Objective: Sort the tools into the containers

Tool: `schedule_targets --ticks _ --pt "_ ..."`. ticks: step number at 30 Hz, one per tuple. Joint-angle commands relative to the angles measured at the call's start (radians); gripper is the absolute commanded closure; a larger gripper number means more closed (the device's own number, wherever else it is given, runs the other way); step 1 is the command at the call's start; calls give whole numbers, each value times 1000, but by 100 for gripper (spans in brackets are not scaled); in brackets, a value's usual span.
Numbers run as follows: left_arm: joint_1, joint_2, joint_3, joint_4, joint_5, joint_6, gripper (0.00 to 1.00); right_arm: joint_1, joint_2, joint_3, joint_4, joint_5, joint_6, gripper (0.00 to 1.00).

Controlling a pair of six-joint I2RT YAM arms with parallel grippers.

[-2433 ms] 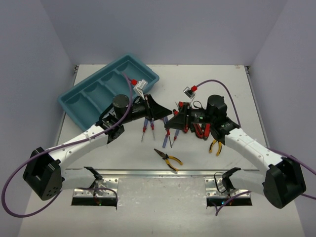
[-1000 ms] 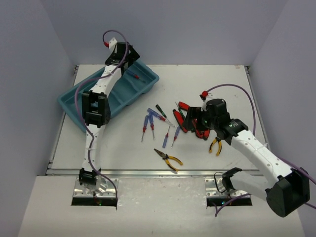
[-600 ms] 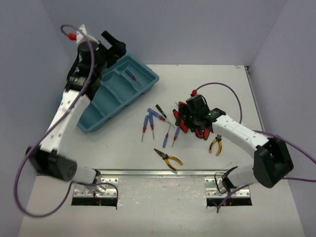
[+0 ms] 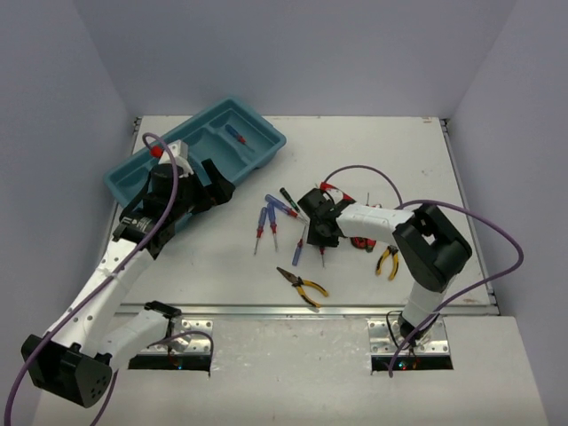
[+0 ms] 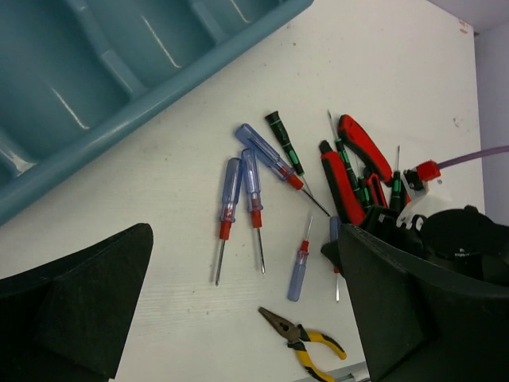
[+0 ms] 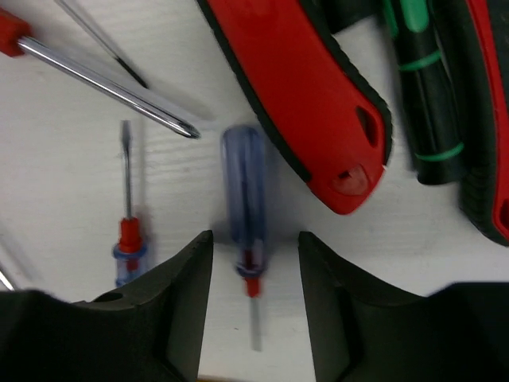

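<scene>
Blue screwdriver [image 4: 235, 135] sits in the eleven-o'clock tray [image 4: 133, 188]; other tools [image 4: 302, 287] lie on the desk [image 4: 373, 142]. Left claw [image 4: 216, 189] gapes; right claw [image 6: 254, 239] straddles a second screwdriver [image 6: 245, 179], ungripped.

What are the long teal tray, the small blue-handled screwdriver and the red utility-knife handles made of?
Long teal-blue tray: probably moulded plastic, smooth with soft highlights and rounded rims. Small blue-handled screwdriver: handle looks like translucent tinted plastic, as light passes through it; the thin shaft seems metal. Red utility-knife handles: likely plastic or rubber bodies, smooth and black-edged.
</scene>
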Motion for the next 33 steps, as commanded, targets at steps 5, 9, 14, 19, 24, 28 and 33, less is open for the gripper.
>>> schedule_targets --ticks 5,9,14,19,24,28,33 --pt "-13 -30 -35 71 64 40 0 10 17 4 27 53 99 91" --pt "-30 21 -61 138 127 21 0 14 -83 -41 16 81 89 100" --pt "-74 91 -122 382 356 -38 0 14 -294 -94 79 25 -96 100" --pt "-150 150 -202 718 567 -192 0 12 -522 -251 483 -494 -417 100" --pt "-221 218 -196 818 569 -242 10 11 -643 -292 602 -616 -419 100" --pt "-245 259 -175 798 536 -244 26 11 -647 -255 581 -588 -406 100" --pt "-268 284 -171 792 523 -257 47 11 -648 -244 606 -559 -380 100"
